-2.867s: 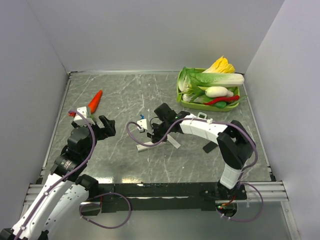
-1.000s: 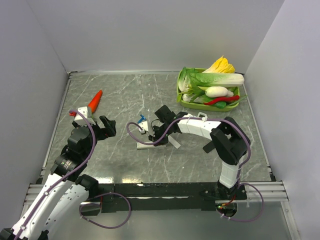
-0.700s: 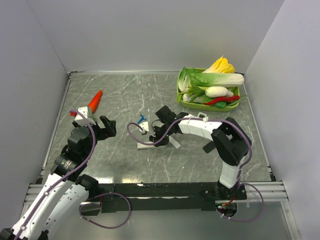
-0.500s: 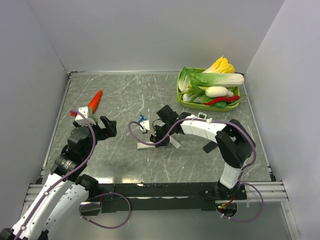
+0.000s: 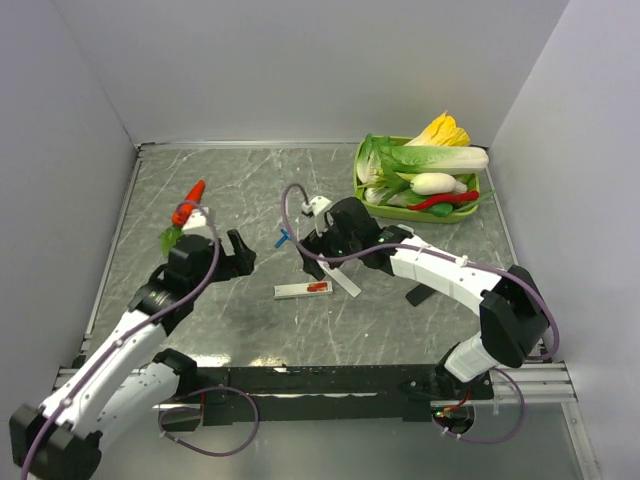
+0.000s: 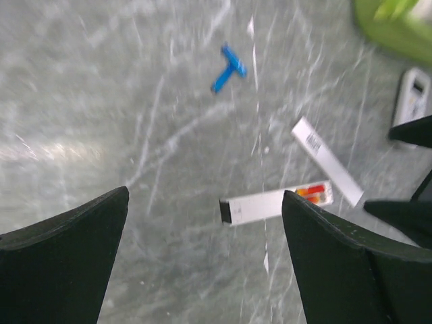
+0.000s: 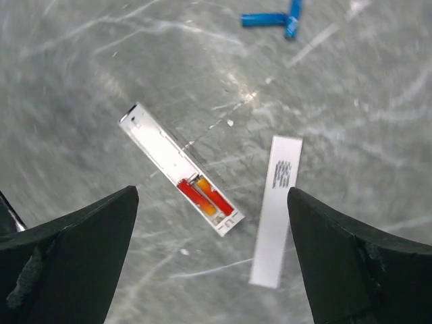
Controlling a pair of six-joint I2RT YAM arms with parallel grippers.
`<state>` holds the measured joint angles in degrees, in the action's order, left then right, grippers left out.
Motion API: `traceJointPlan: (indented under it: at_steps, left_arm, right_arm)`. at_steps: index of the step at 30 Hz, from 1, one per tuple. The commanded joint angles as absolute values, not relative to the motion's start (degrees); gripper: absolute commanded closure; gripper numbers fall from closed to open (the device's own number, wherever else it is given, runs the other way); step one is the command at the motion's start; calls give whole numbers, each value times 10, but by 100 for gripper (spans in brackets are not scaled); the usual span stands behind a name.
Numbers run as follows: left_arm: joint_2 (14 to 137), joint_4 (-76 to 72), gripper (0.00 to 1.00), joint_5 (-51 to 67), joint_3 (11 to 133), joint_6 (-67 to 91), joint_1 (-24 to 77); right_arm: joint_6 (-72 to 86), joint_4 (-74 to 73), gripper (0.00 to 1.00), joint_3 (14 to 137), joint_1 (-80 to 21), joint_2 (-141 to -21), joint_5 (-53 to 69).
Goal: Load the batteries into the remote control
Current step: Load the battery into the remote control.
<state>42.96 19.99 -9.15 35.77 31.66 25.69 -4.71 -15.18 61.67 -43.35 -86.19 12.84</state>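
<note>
Both your hands are released, nothing held: left hand (image 6: 202,209) and right hand (image 7: 210,202) w/ fingers wide. Remote control (image 5: 303,290) lies flat at frame ctr on the bench (image 5: 250,190), batteries (image 7: 202,196) seated in its right end, back cover (image 7: 275,210) just beside.

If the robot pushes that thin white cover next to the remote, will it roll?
Probably not: the cover is a flat strip lying flush on the table, so it should slide, not roll. It looks thin and light, so a nudge may spin it. Being so flat, it may be hard to pinch.
</note>
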Motion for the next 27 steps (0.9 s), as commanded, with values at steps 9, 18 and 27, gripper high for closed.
traceJointPlan:
  at_steps: [9,18,27]
  left_arm:
    - [662,184,1,102,369,365,259]
    - [721,189,1,122,383,357,272]
    - [736,185,1,112,386,361,279]
  right_arm:
    - [280,-260,0,656,-485,-921,-45]
    - [306,-261,3,657,-492,-961,-73]
    - [313,-240,4,657,-491,-984,-50]
